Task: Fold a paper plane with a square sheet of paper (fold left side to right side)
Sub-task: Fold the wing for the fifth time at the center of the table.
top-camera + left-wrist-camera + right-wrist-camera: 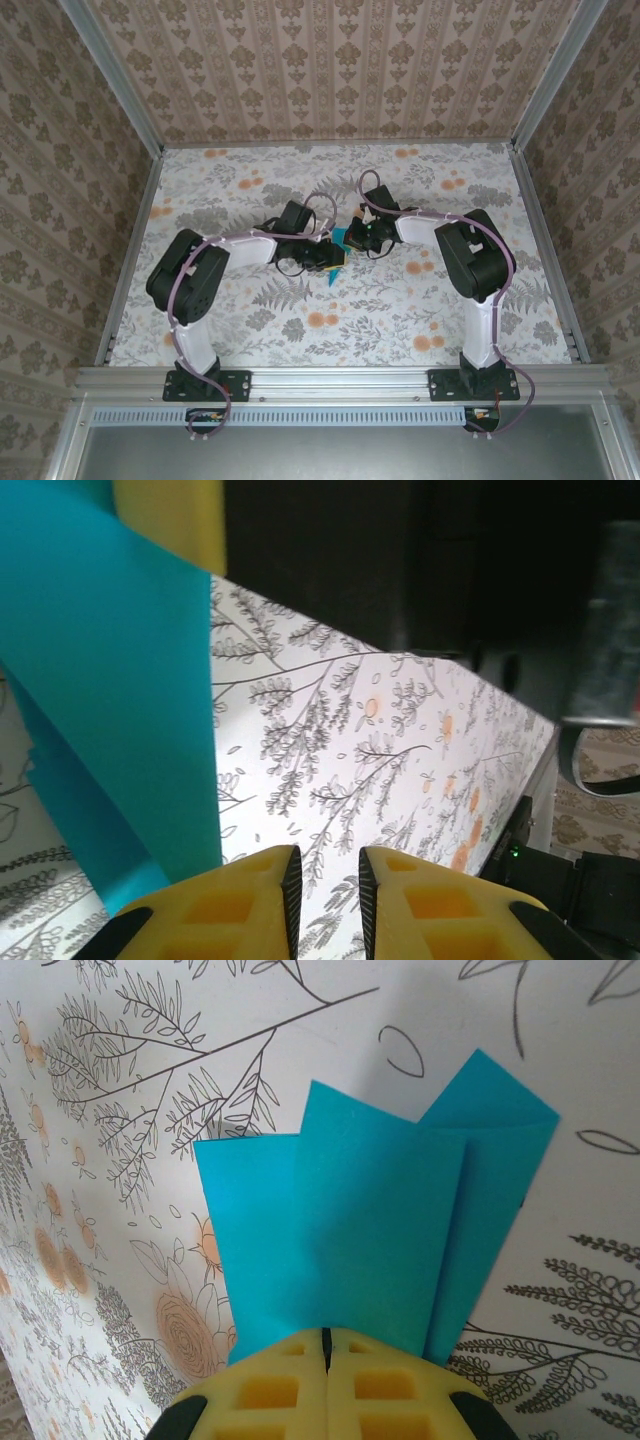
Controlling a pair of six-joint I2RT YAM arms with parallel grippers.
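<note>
The right end effector [325, 1345] has its two yellow fingers [270, 1390] pressed tight together, and it is pinching the blue paper [380, 1230] by one edge. The paper sticks out past the tips of the right end effector. It is folded, so some layers lie on top of each other. A straight fold line runs down the right part of the paper, and its pointy corners are at the end far from the right end effector. Under the right end effector is the bench [120, 1080], which has grey leaves and orange flowers drawn on it. I cannot tell if the paper touches the bench or hangs just over it. From above, the right end effector [353, 237] is over the middle of the bench [250, 320], and a bit of the blue paper [338, 240] peeks out beside it. The left end effector [327, 257] is just beside the right end effector, on its left. In the left wrist view, the left end effector [325, 880] has its yellow fingers [240, 905] a little bit apart, with nothing between them. The blue paper [110, 680] stands tilted, off to the left of those fingers. A yellow finger of the right end effector [170, 520] sits at the top edge of the paper.
</note>
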